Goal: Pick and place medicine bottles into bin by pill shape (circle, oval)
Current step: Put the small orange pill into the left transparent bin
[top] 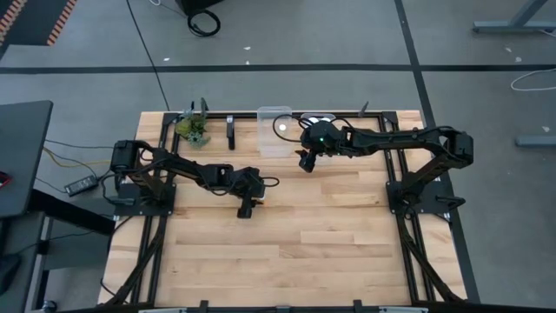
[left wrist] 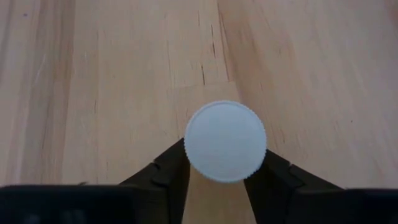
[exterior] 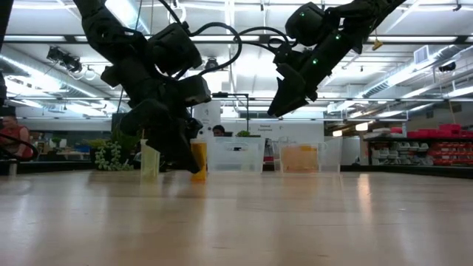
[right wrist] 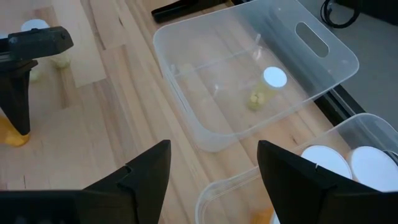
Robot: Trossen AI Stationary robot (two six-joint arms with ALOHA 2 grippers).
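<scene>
One bottle under my left pincer point(left wrist: 225, 180), fingers either side of its white cap, not clamped yet.

I'm squeezing in on this medicine bottle point(left wrist: 226, 141) standing upright on the counter point(top: 295, 235), mid-left; the fingers point(left wrist: 168, 177) look about touching the cap edge, but I can't tell if it's a real grip. I'd keep it centred, close gently so it doesn't tip, then lift straight up. Right pincer point(right wrist: 211, 180) hangs open over the two clear bins point(right wrist: 249, 81) at the back, holding nothing. One bin has a small bottle point(right wrist: 267, 87) standing in it, the other white-capped ones point(right wrist: 326, 163).
</scene>
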